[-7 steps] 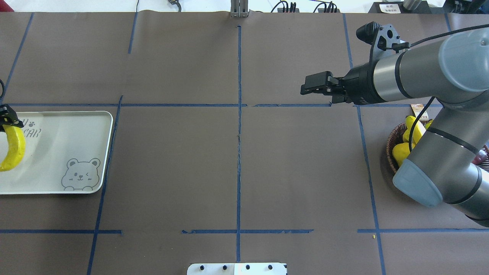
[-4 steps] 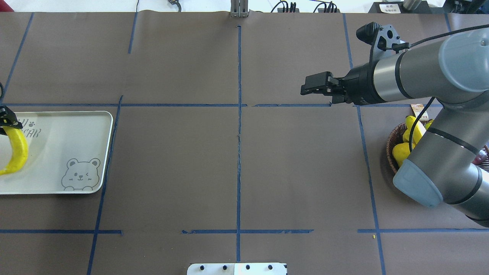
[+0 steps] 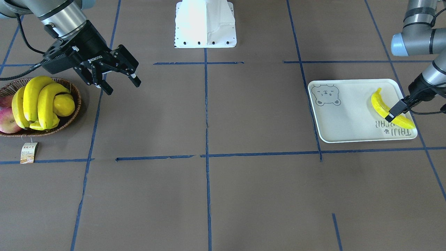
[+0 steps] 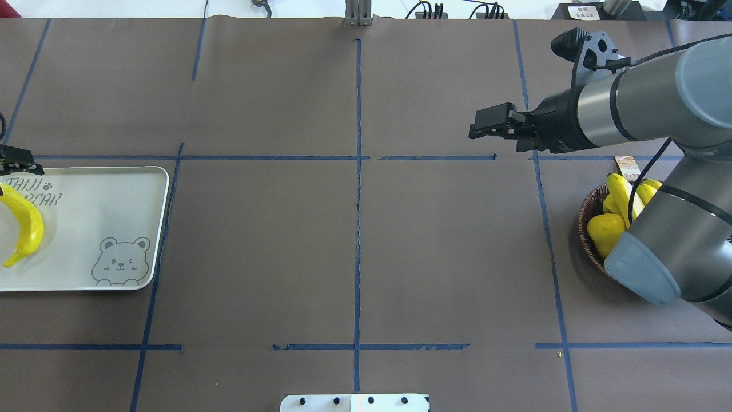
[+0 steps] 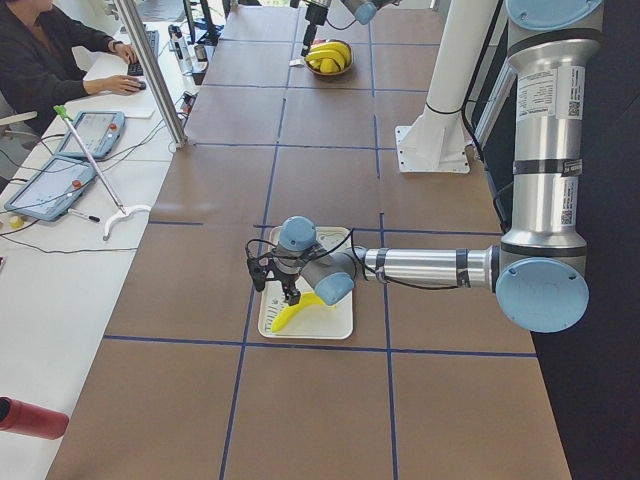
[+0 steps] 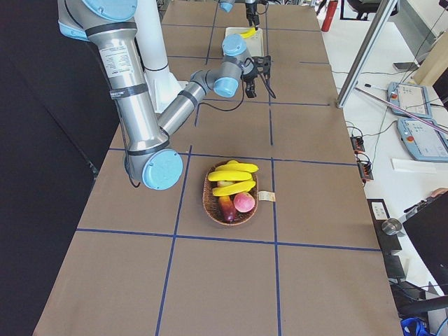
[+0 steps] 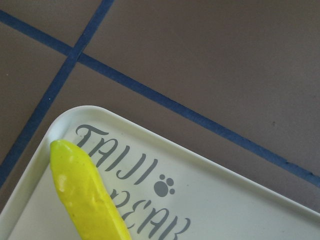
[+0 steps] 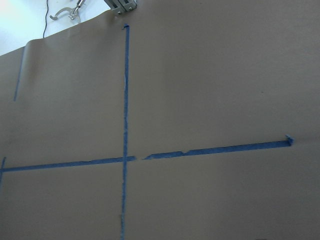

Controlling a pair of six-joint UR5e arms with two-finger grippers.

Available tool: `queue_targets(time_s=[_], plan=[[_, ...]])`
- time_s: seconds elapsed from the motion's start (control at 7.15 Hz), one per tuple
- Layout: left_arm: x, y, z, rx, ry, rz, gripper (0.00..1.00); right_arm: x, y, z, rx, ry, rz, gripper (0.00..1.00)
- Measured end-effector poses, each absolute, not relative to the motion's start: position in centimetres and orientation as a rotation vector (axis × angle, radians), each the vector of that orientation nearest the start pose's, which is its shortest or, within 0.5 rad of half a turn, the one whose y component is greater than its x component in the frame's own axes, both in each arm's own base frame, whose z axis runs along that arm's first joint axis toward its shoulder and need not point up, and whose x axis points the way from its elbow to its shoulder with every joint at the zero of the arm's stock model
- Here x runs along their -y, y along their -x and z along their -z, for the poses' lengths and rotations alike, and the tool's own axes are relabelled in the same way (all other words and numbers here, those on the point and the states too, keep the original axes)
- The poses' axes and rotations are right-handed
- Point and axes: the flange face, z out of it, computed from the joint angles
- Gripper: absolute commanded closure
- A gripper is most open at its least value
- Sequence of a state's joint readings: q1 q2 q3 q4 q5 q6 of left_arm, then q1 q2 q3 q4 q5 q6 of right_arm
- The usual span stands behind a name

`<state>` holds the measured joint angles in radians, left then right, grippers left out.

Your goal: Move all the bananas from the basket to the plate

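"Black finger on the left hand [image 3: 398, 109]: is it pinching anything?"

"Not as I judge it. Only 1 finger shows clearly, but that hand is spread wide. From overhead, though, the banana [image 3: 378, 103] just below it lies flat on the plate [image 3: 348, 115], apart from the hand, with 1 tip beside the grey lettering."

"And the right hand [image 3: 123, 87]?"

"Fingers spread wide and holding nothing, hanging above the surface [image 3: 244, 122]. The basket [image 3: 78, 103] is near it, to its right and lower. I count 3 bananas [image 3: 35, 97] nested together in it, so most of the job is left."

"Anything else in the basket?"

"A lemon [image 3: 65, 104] on the side nearest the hand, touching the closest banana. Some red fruit [image 3: 6, 122] sits on the far side."

"How will a banana handle?"

"Light, I'd say. The skin looks smooth and a little slippery, and the body would probably mark if squeezed hard. I'd take the uppermost 1 across its thick middle, with the fingers straddling its width. The tapering tips give little to hold. Held off-centre, the curve could let it swivel in the grip. Because they lie packed against each other, lifting 1 may drag its neighbour or nudge the lemon."
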<state>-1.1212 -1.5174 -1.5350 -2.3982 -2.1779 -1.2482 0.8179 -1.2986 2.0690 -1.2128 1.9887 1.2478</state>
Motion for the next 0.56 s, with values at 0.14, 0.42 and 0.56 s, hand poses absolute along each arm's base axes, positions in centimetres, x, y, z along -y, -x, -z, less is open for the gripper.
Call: queue_targets(time_s=[0.14,0.42,0.56], plan=[[48.3,-14.3,-60.7,-0.939,-0.057,0.519,0.01,43.3,27.3,-27.2,1.066,-0.298,-0.142,0.00],[48.7,-14.2,-59.9,-0.949,-0.073,0.517,0.01,40.2,23.5,-33.2,0.948,-0.294,-0.049,0.00],[48.8,-14.3,-59.7,-0.950,-0.078,0.517,0.01,38.3,21.6,-35.6,0.920,-0.276,-0.033,0.00]])
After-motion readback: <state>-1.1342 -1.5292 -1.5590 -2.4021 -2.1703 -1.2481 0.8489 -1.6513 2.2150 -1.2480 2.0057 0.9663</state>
